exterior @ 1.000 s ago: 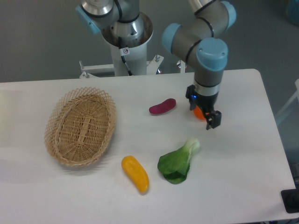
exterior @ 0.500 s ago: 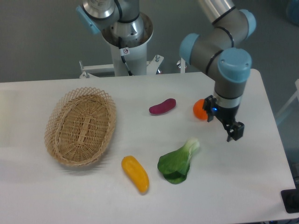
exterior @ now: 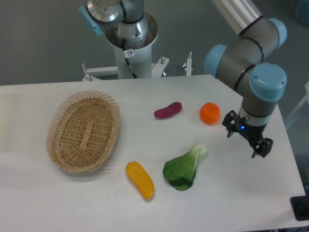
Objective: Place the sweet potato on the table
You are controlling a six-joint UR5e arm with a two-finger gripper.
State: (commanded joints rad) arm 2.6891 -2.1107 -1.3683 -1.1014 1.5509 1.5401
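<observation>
1. The basket sits on the left side of the table.
2. The sweet potato lies on the table near the middle, to the right of the basket and apart from it.
3. The orange sits to the right of the sweet potato, near it but not touching.
4. The leafy vegetable lies in front of the sweet potato and the orange.
5. The long squash lies left of the leafy vegetable, near the front, just right of the basket.
6. The gripper hangs over the right side of the table, right of the orange and a bit in front of it.
7. The robot's base stands behind the table.
</observation>
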